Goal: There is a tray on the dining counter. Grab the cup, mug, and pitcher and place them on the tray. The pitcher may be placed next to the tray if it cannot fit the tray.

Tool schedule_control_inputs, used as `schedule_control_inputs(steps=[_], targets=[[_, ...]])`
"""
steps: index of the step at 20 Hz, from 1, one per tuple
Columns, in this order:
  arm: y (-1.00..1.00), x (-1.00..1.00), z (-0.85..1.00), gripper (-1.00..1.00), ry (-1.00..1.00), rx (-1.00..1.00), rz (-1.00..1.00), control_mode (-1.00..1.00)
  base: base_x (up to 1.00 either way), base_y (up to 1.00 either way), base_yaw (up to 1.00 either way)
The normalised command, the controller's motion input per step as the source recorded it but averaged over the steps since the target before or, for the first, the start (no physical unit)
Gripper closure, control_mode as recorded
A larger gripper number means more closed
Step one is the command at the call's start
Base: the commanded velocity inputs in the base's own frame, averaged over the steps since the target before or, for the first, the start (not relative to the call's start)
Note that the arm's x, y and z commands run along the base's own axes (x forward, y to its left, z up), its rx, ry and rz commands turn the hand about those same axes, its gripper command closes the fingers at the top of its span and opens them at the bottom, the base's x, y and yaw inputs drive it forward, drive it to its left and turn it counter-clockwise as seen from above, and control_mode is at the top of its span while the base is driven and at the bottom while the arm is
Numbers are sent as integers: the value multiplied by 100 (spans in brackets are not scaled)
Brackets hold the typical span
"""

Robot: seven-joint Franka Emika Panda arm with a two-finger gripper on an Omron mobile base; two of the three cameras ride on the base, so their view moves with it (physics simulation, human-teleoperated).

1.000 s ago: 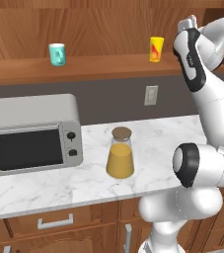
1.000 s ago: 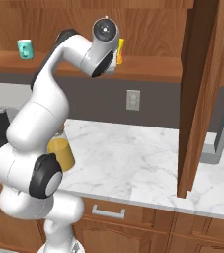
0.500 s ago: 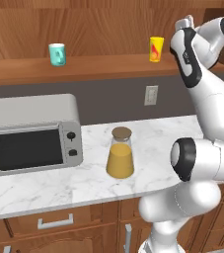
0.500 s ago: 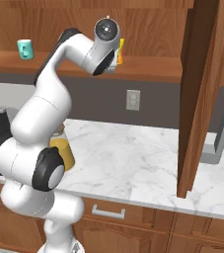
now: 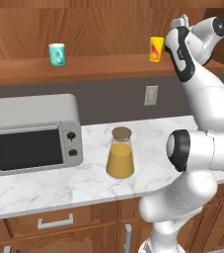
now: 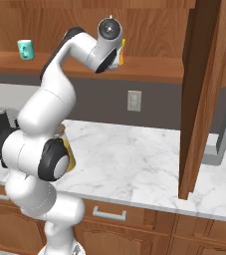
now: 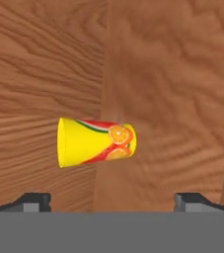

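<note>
Yellow, one cup (image 5: 156, 49) is faced by the wide-open gripper (image 5: 176, 22), apparently untouched; one teal mug (image 5: 57, 54), one pitcher (image 5: 120, 153).

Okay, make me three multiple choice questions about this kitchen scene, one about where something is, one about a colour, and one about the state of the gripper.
1. Where does the pitcher stand?
A. On the wooden shelf
B. On the marble counter, right of the microwave
C. On top of the microwave

2. What colour is the mug on the shelf?
A. Teal
B. Red
C. White

3. How is the gripper set?
A. Shut on the cup
B. Shut on nothing
C. Open, with the cup ahead of it

Answers:
1. B, it sits on the marble counter beside the microwave.
2. A, teal against the brown shelf.
3. C, the fingertips stand wide apart, short of the cup.
</note>
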Motion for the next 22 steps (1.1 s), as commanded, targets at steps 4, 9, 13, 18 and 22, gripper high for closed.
schedule_control_inputs(steps=[4,9,13,18,22], targets=[[0,32,0,-100,0,6,0,-100,0,0,0],[0,22,0,-100,0,4,0,-100,0,0,0],[0,12,0,-100,0,2,0,-100,0,0,0],[0,18,0,-100,0,0,1,-100,0,0,0],[0,17,0,-100,0,0,1,-100,0,0,0]])
